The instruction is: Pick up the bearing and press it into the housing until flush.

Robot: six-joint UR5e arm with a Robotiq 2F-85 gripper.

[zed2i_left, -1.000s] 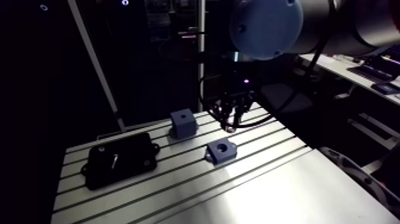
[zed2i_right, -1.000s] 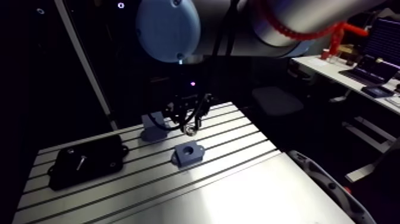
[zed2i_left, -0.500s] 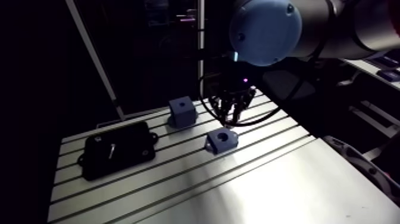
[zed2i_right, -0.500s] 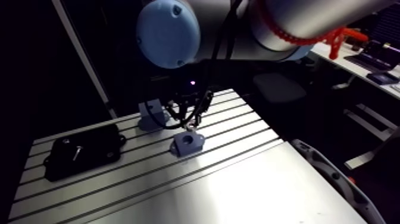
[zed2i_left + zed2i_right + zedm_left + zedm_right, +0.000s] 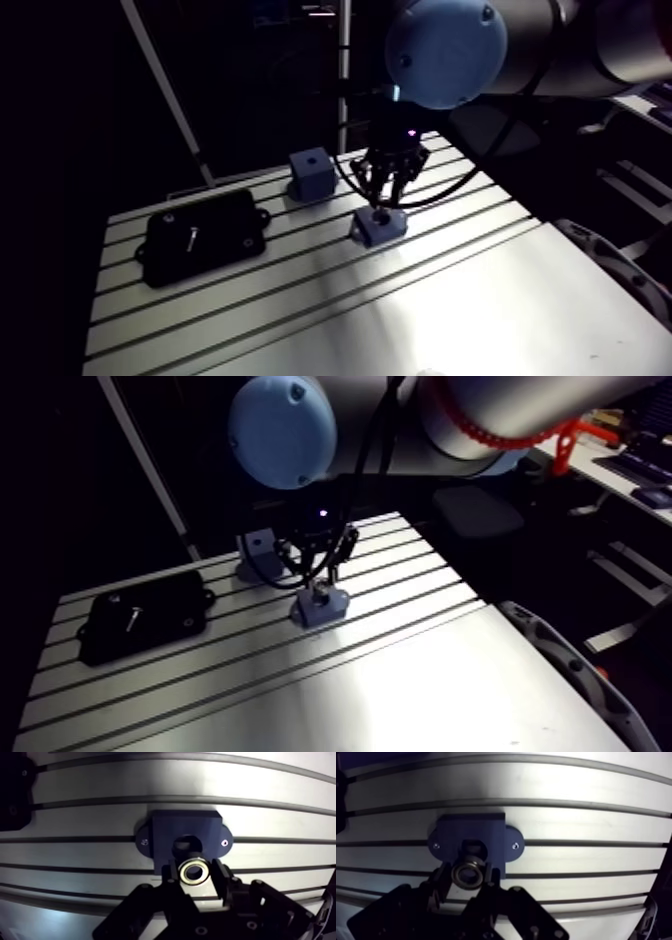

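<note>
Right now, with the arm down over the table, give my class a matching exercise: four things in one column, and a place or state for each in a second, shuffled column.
Things
1. bearing
2. housing
3. black plate
4. block

Places or states
A. flat on the table, farthest from the gripper
B. clamped between the gripper's fingers
C. on the table right under the gripper, its hole empty
D. standing on the table, apart from the housing, nothing touching it

Pairs: 1-B, 2-C, 3-A, 4-D
</note>
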